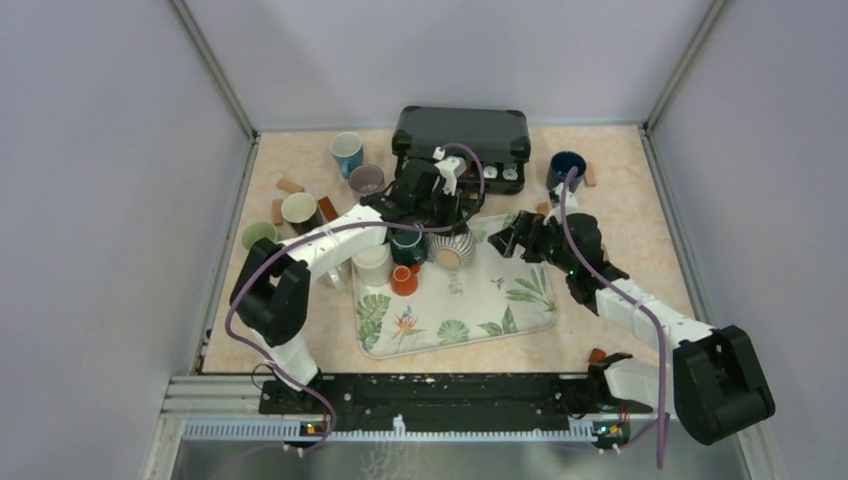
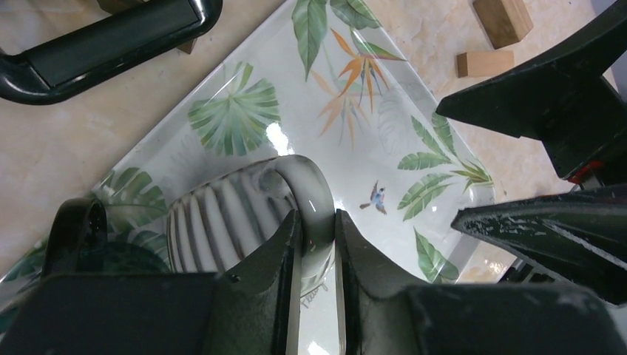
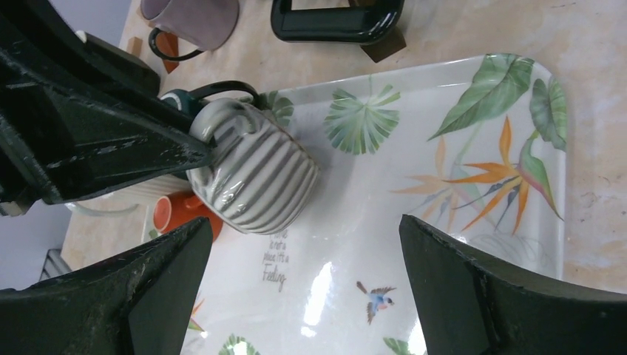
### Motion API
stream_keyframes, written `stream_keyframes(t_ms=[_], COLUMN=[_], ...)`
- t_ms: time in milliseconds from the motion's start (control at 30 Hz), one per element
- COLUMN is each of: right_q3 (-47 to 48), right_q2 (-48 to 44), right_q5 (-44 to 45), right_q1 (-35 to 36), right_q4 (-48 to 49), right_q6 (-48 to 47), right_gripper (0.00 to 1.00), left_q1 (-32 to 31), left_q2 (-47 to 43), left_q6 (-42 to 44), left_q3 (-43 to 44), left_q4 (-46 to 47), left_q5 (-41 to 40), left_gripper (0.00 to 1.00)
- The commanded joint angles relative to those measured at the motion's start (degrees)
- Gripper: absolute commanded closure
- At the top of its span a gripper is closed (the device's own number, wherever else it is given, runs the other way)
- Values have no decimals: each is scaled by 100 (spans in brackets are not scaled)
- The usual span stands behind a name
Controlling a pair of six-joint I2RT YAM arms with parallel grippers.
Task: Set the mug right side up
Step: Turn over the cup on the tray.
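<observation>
The grey ribbed mug (image 1: 452,248) lies tilted on its side at the back of the leaf-print tray (image 1: 500,310), its base facing the camera. My left gripper (image 1: 440,215) is shut on the mug's handle (image 2: 310,192); the ribbed body (image 2: 214,222) shows left of my fingers. In the right wrist view the mug (image 3: 255,174) hangs tilted, low over the tray (image 3: 444,222), held by the left gripper (image 3: 111,140). My right gripper (image 1: 510,238) is open and empty (image 3: 307,225), just right of the mug, above the tray.
A dark green mug (image 1: 407,245), a small orange cup (image 1: 403,280) and a white cup (image 1: 372,263) crowd the tray's left end. A black case (image 1: 460,135) stands behind. A purple mug (image 1: 366,180), blue mugs (image 1: 347,152) and wooden blocks (image 2: 503,18) lie around.
</observation>
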Motion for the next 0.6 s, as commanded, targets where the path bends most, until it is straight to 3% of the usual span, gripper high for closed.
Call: stream_keyframes(t_ms=[0,200,400,567], right_q3=[404,696,904,1042], right_q2=[87,343,581,833], right_q5=[439,903,1100,1134], right_q1=[220,506,724,875], right_q4=[-314,-808,-992,-1048], right_q6=[-303,-202,-155,-109], right_gripper=[2,2,2,3], left_q1=[-14,-13,-28,-26], left_q2=[-500,-953,-1231,-1193], left_q6=[-122,-423,-539,-555], left_q3=[-338,-886,-1050,-971], left_q4=[198,273,49,-193], left_q5=[-294,-981,-1620,-1922], left_gripper=[100,100,87,86])
